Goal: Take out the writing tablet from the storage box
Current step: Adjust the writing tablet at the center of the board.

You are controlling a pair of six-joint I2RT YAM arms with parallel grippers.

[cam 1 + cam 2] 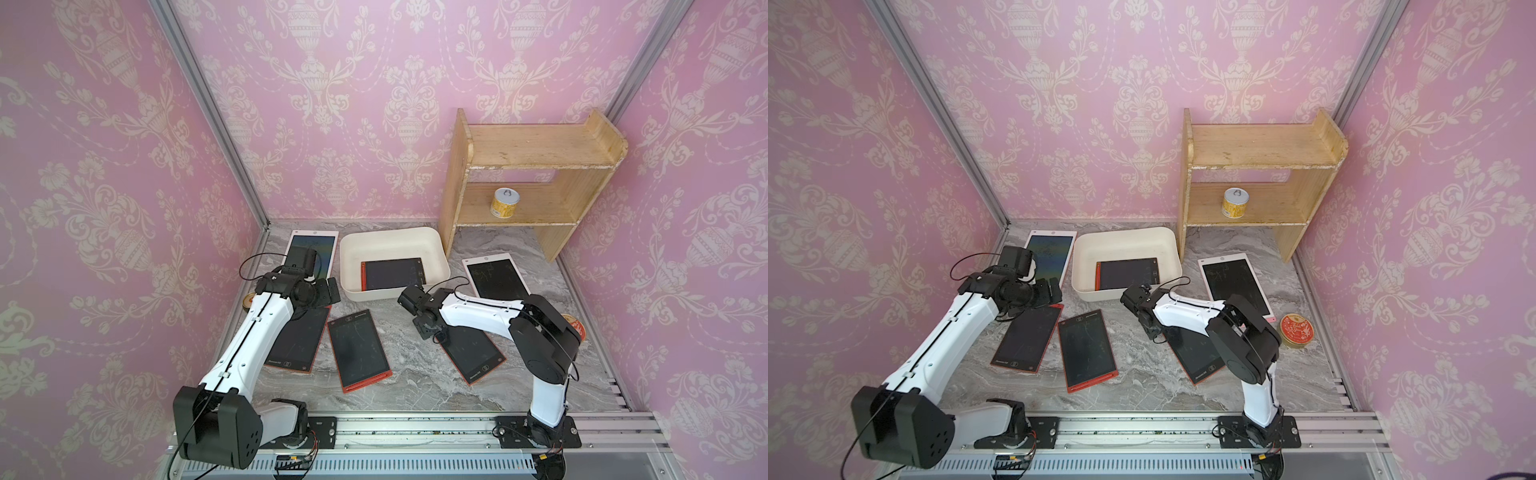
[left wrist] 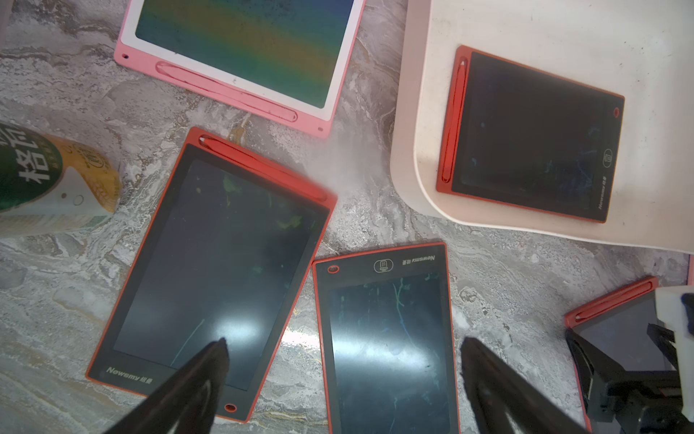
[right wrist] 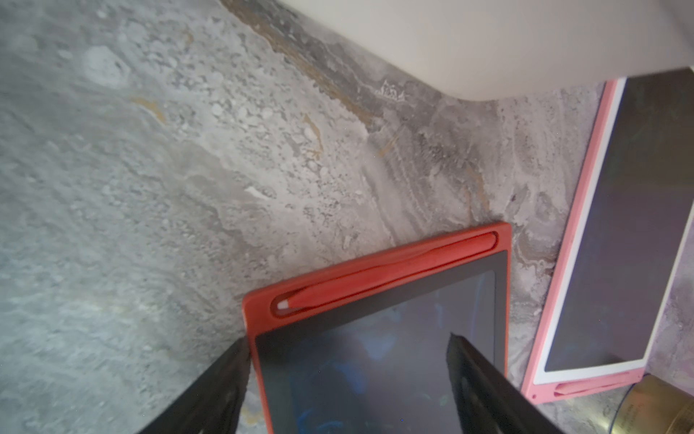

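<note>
Left pincer [image 2: 343,349] and right pincer [image 3: 347,340] both hang spread and empty over the bench [image 1: 415,374], while the writing tablet [image 1: 392,273] lies flat inside the storage box [image 1: 441,253], so the right one should clear the near wall and pinch a tablet edge gently

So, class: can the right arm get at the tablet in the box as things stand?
Probably yes: the right gripper hangs open beside the box's near wall; the tablet inside lies uncovered.
</note>
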